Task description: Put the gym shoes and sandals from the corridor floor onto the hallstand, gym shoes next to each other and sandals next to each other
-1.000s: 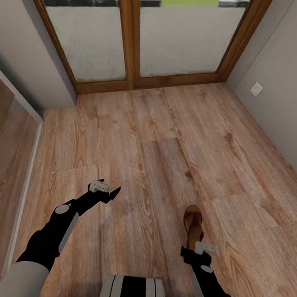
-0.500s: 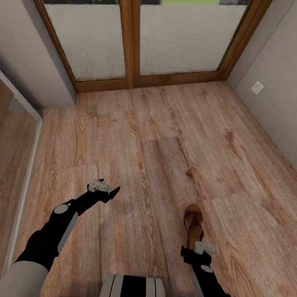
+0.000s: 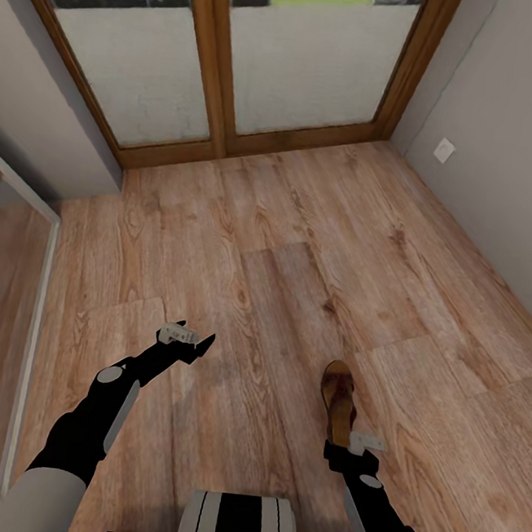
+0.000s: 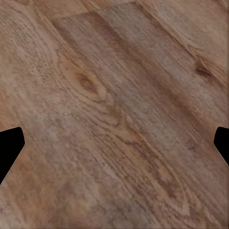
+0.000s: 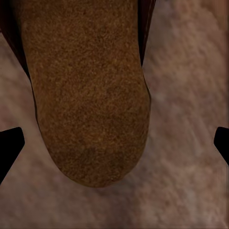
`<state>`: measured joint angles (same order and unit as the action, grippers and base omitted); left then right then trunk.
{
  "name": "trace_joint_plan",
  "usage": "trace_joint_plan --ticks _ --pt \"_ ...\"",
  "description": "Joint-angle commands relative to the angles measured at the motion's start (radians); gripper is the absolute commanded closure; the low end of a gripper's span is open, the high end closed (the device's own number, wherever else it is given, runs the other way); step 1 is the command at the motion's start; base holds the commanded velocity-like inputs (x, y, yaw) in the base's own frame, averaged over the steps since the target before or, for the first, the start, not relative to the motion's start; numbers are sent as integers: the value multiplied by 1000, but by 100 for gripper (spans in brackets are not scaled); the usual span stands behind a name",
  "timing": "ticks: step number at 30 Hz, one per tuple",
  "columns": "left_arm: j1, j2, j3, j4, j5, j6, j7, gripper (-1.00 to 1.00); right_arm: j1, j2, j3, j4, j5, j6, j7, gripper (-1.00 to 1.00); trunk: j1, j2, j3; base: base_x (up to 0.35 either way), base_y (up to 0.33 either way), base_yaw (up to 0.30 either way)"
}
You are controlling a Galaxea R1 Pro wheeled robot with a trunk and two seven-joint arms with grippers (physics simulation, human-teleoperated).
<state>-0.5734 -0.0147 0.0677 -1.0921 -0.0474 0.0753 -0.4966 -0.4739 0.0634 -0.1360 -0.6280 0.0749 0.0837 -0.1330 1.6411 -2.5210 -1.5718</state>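
One dark brown sandal point(image 3: 337, 396) with a tan insole lies on the wood-plank corridor floor point(image 3: 301, 245), low and right in the head view. My right gripper point(image 3: 362, 442) hovers at its near end. In the right wrist view the rounded end of the insole point(image 5: 86, 95) fills the space ahead, and the right gripper point(image 5: 114, 143) is open, its fingertips set wider than the sandal. My left gripper point(image 3: 186, 339) is held out over bare planks; the left wrist view shows it point(image 4: 114, 145) open with nothing between its fingers. The gym shoes and the hallstand are out of view.
Glass doors in a wooden frame point(image 3: 214, 56) close the far end of the corridor. A grey wall point(image 3: 514, 161) with a white outlet point(image 3: 444, 150) runs along the right. A reflective panel point(image 3: 3, 271) lines the left side. My base point(image 3: 239, 525) shows at the bottom.
The whole head view has shifted slightly left, so the camera has turned. The sandal slid with the floor in the picture. Both arms keep the same pose.
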Motion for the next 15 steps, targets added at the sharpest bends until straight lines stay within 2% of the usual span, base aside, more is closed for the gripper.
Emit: trace_joint_plan --ticks 1,6,12,15 --pt "0 -2 4 -2 -5 7 -8 -100 0 1 -4 -2 8 7 0 -100 0 0 -1 0 0 -46" --pt "0 -2 4 -2 -5 10 -8 -100 0 1 -4 -2 8 7 0 -100 0 0 -1 0 0 -25" --pt "0 -3 4 -2 -5 12 -8 -100 0 1 -4 -2 8 7 0 -100 3 -2 -24 0 0 -7" --pt "0 -4 4 -2 -5 11 -8 -100 0 1 -4 -2 8 7 0 -100 3 -2 -25 0 0 -3"
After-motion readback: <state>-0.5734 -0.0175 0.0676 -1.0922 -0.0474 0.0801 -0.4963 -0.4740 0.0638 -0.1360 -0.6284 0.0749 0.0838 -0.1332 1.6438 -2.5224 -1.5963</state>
